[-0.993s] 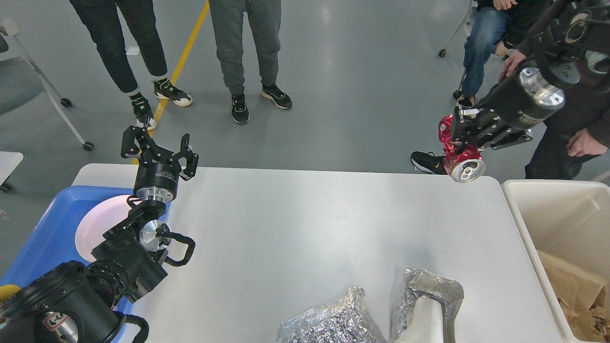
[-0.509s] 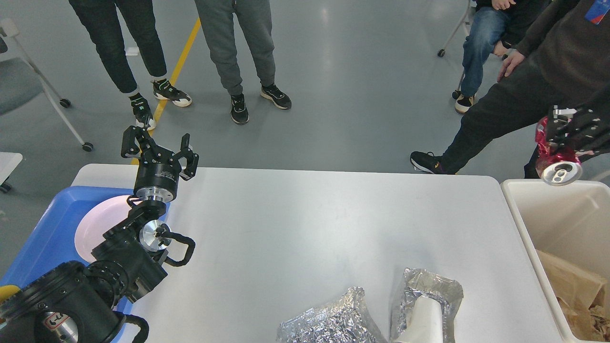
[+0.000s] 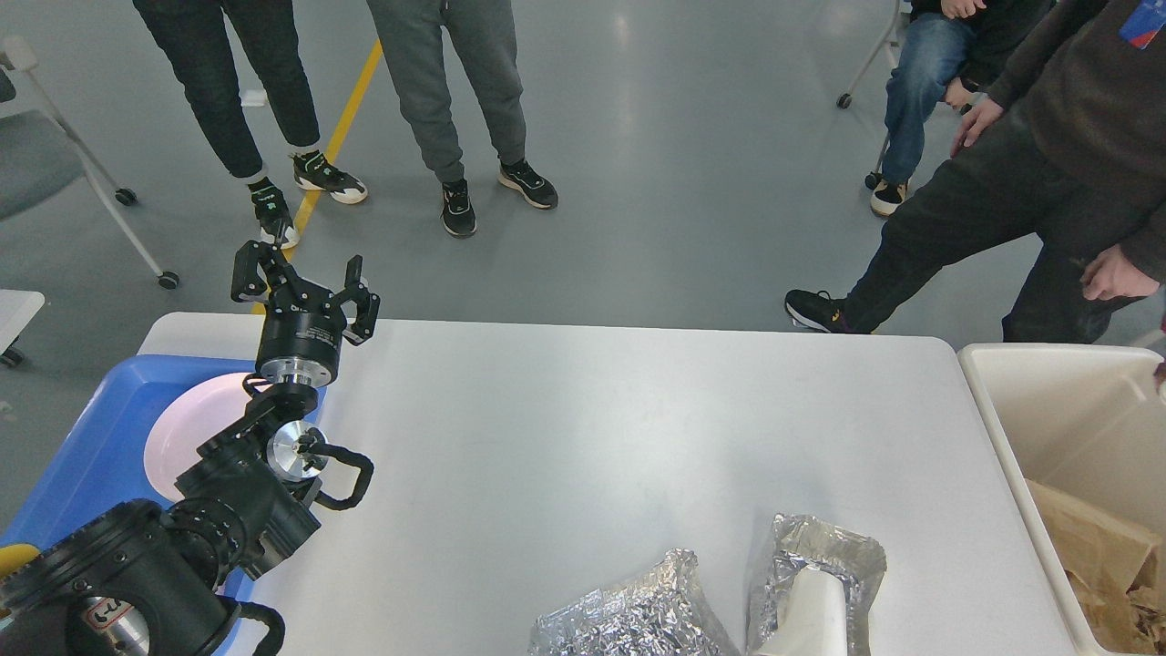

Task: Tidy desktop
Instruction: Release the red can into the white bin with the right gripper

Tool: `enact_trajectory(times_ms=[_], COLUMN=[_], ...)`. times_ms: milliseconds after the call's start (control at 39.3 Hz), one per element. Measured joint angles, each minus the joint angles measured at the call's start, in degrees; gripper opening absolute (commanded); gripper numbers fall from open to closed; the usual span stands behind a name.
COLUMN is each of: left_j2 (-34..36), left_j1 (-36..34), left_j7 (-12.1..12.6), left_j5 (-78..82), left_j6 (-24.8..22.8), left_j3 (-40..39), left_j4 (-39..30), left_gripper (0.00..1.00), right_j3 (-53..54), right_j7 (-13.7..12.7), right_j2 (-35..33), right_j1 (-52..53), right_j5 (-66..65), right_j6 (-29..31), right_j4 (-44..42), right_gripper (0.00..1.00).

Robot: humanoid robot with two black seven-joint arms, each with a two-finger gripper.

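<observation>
Two foil wraps (image 3: 710, 601) are lying at the bench's (image 3: 583, 437) lower edge; left hand (image 3: 305, 278) is hovering open, upper left.

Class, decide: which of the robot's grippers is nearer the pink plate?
Left. The left gripper hovers just beyond the pink plate in the blue tray; the right gripper is out of view.
</observation>
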Motion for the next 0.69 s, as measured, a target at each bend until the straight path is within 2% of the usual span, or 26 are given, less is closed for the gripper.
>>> enact_trajectory(times_ms=[357, 433, 637, 688], left_j2=[0.01, -0.02, 0.02, 0.01], left_j1=[0.0, 0.0, 0.0, 0.0], left_j7=[0.0, 0.0, -0.05, -0.06], left_j5=[0.05, 0.05, 0.03, 0.03], left_j6=[0.0, 0.0, 0.0, 0.0], left_j3=[0.0, 0.0, 0.0, 0.0], left_j4=[0.0, 0.0, 0.0, 0.0], left_gripper=[0.97, 0.97, 0.97, 0.97], right_j3=[4.27, 5.95, 9.39, 9.98], right_j7=[-0.01, -0.01, -0.01, 0.0], right_j2=[0.37, 0.81, 3.66, 4.08], right_j1=[-17.74, -21.84, -31.6, -32.52], right_j5=[0.0, 0.0, 0.0, 0.04], right_j6=[-0.01, -2.19, -15.1, -16.68], right_j4=[-6.93, -7.16, -7.47, -7.74], right_gripper=[0.0, 0.0, 0.0, 0.0])
